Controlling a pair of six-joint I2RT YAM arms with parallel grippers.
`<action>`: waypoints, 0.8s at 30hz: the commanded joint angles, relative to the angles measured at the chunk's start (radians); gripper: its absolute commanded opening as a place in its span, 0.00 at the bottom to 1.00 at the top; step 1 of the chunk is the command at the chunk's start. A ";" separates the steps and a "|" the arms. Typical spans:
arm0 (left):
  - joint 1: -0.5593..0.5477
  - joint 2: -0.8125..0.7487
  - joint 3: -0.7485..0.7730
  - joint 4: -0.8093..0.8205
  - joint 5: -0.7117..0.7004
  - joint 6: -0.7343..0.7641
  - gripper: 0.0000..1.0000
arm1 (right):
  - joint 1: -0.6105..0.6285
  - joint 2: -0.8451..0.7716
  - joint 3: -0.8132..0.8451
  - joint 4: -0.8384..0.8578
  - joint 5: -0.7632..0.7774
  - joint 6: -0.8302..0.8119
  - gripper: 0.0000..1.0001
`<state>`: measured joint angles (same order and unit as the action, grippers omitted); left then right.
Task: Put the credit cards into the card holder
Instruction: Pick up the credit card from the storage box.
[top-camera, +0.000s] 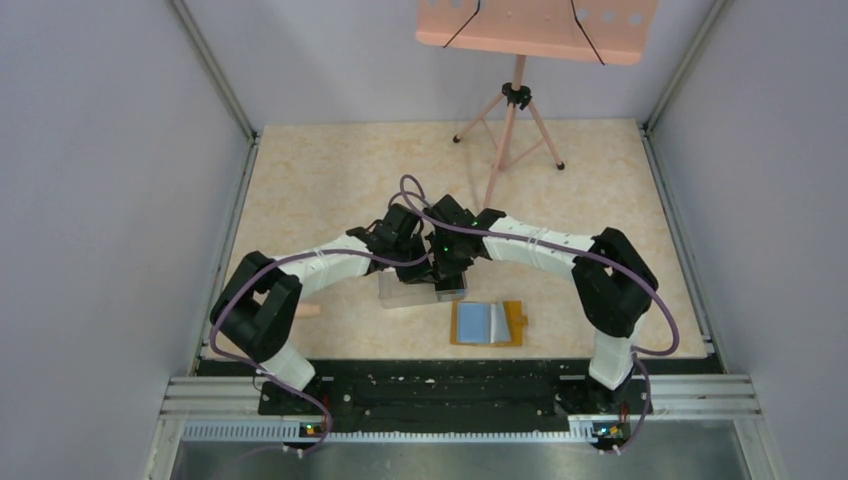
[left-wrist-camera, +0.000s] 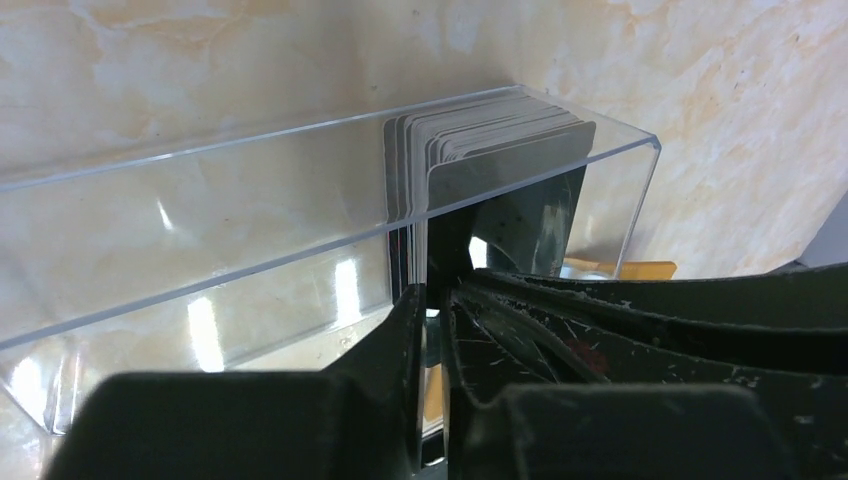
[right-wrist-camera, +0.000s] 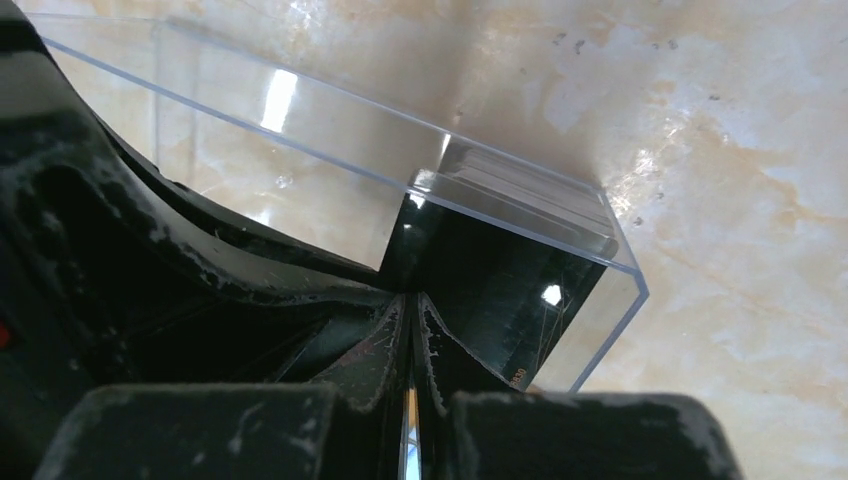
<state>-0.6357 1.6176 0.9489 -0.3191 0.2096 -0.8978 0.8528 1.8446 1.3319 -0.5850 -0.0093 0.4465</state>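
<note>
Your two arms meet wrist to wrist over the middle of the desk (top-camera: 330, 180), with both claws down at the same end of a clear box (left-wrist-camera: 250, 200). In my judgement that crowding is the largest risk. If either arm lifts or swings, its wrist may strike the other.

The box sits loose on the desk. Your right claw (right-wrist-camera: 410, 300) is pressed fully together over the inside of the box, beside the dark cards. It cannot be told whether it pinches a card or nothing. A pull from there could drag or tip the whole box instead of freeing a card.

The credit cards (left-wrist-camera: 500, 145) lie flat in a stack at the box end, just ahead of your left claw (left-wrist-camera: 432, 300). That claw's fingers are close together at the box wall, with only a thin slit between them, and it cannot be told whether anything is gripped. Closing on several cards at once, or on the wall, could spill the stack.

A pink music stand (top-camera: 515, 110) stands well beyond both claws, out of the way. The card holder (top-camera: 487, 323) lies open and flat, blue-grey pockets up. It is near the claws, to their right and toward the arm bases, apart from the box. The box wall stands between the cards and the holder.
</note>
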 joint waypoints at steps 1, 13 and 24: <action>-0.002 -0.007 0.020 0.034 0.009 -0.010 0.08 | 0.004 0.040 -0.082 -0.028 -0.054 0.010 0.00; -0.010 -0.054 -0.014 0.176 0.055 -0.052 0.00 | -0.022 0.016 -0.117 -0.021 -0.071 0.017 0.00; -0.011 -0.041 -0.032 0.221 0.075 -0.070 0.00 | -0.030 -0.039 -0.097 -0.053 -0.058 0.016 0.00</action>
<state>-0.6369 1.6012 0.9100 -0.2417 0.2462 -0.9409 0.8204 1.8042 1.2694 -0.5369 -0.0811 0.4679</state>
